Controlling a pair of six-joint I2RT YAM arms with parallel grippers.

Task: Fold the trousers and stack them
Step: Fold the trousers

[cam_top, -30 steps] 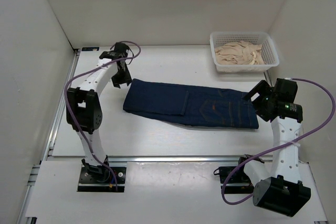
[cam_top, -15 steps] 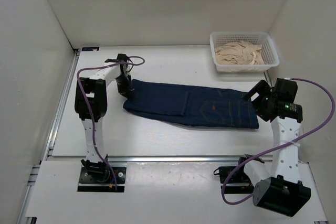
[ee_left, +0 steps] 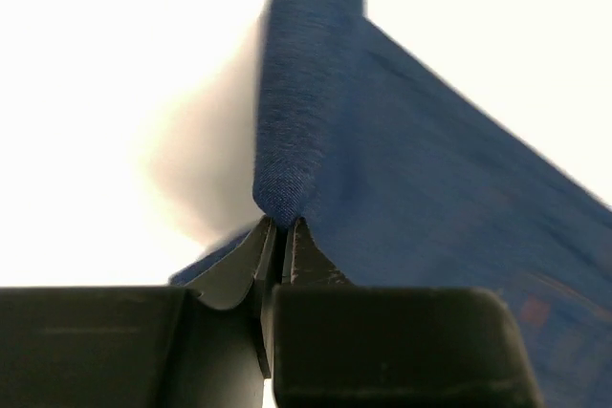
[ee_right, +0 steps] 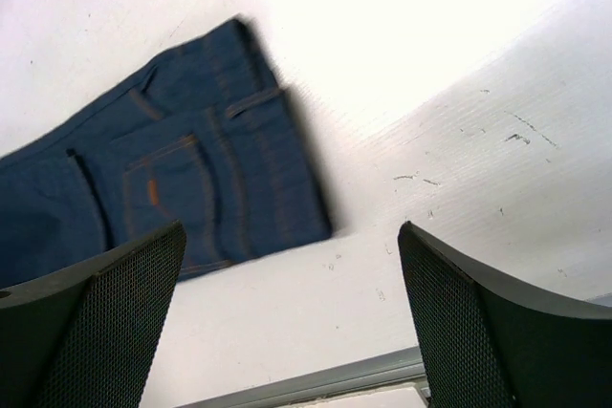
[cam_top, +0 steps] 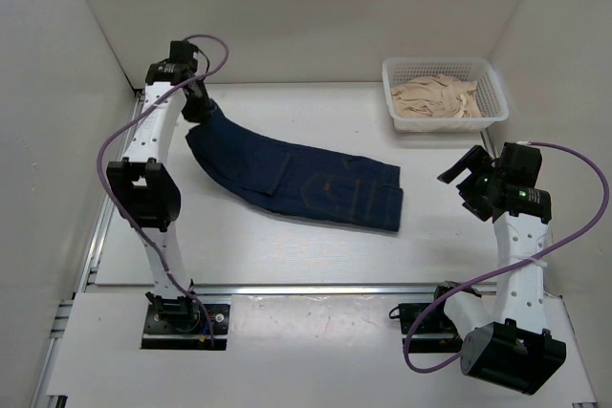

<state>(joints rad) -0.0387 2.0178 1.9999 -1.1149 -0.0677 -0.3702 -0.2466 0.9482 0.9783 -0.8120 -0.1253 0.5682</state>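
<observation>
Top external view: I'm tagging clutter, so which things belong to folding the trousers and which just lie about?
Job: trousers; left gripper, jaws shut on their end; right gripper, jaws open, off the cloth.
Lying about: white basket; beige cloth in it.

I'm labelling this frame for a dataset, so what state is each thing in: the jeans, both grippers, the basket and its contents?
trousers: folded lengthwise, lying flat, leg end pinched up.
left gripper: shut on the trousers.
right gripper: open, empty, apart from the waistband.
basket: upright, filled.
beige cloth: crumpled inside the basket.
</observation>
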